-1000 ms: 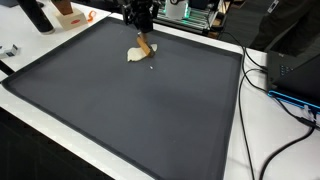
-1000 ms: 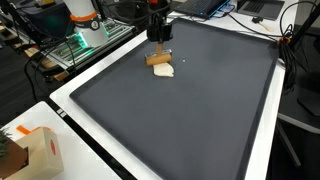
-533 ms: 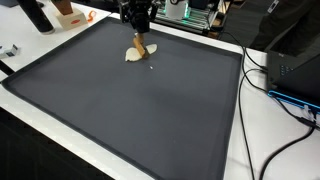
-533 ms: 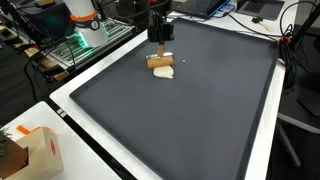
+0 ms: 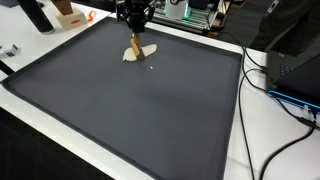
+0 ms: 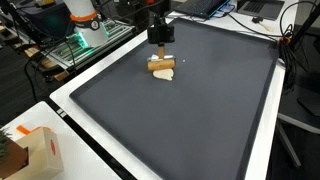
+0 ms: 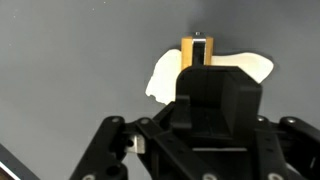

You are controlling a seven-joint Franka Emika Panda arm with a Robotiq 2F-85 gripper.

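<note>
Where the white tabletop [image 5: 244, 120] shows at the near corner in an exterior view, an orange-and-white cardboard box [image 6: 35, 150] stands beside the large dark grey rubber mat [image 6: 190, 120]. Farther back, toward the mat's far edge, a flat cream-coloured patch of soft material [image 6: 166, 74] lies on the mat. Directly above it, the black gripper [image 6: 160, 58] has its fingers closed narrowly on a small tan wooden hand roller [image 6: 161, 65]. The roller's lower end sits at the patch, though whether they touch cannot be told.
</note>
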